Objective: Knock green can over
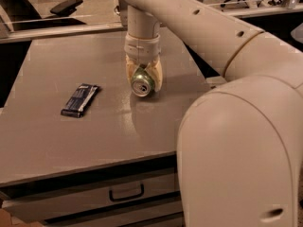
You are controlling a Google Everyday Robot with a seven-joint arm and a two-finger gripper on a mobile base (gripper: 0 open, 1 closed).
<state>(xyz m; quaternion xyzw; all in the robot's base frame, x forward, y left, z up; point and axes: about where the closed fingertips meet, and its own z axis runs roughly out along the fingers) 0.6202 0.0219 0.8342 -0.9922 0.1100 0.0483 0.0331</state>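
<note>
Green can [142, 86] lies sideways, in the opening pincer [144, 83] low over the table [57, 141].

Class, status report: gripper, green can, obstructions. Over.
Gripper at table centre, opening around green can. Can lying sideways, silver top toward camera. Dark packet lies apart, nothing blocking.

The gripper [144, 82], low over the table [57, 141], is opening its jaws around the green can [141, 86]. They hide most of the can's body, and its silver top and some of its green side show. Whether the can touches the table cannot be told. The dark packet's [80, 100] print is too small to read.
</note>
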